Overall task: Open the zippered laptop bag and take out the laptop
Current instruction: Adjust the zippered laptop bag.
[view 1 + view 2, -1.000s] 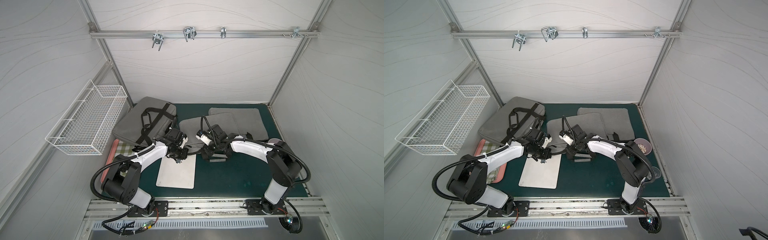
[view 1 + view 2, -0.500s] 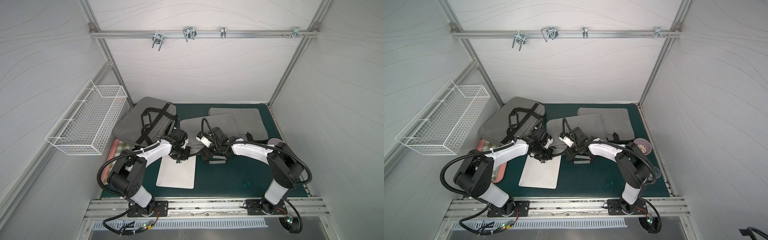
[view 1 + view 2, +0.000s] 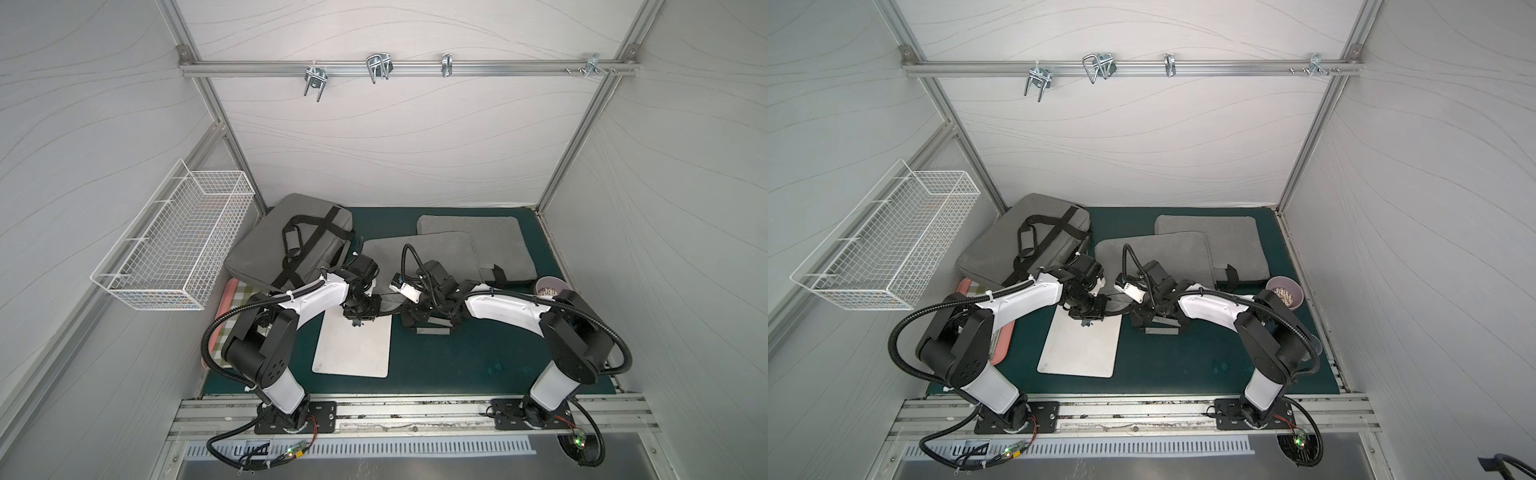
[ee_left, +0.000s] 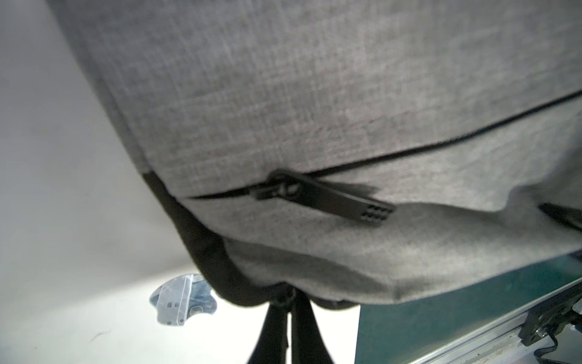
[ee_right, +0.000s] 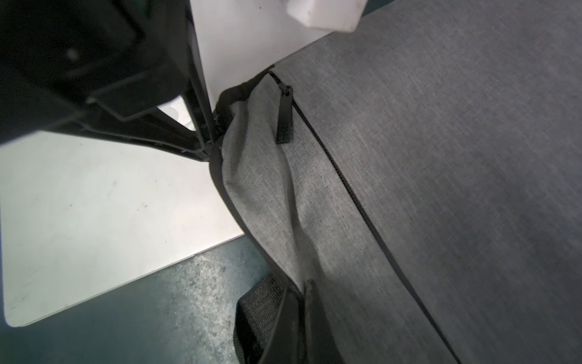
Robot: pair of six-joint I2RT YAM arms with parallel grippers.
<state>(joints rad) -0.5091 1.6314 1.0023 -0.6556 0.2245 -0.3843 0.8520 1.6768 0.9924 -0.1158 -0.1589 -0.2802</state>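
Left arm shifted | left hand, right hand pinch grey laptop bag edge

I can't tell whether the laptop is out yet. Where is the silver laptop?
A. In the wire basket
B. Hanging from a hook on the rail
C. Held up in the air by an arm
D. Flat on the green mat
D: the laptop lies flat on the mat, just in front of the bag.
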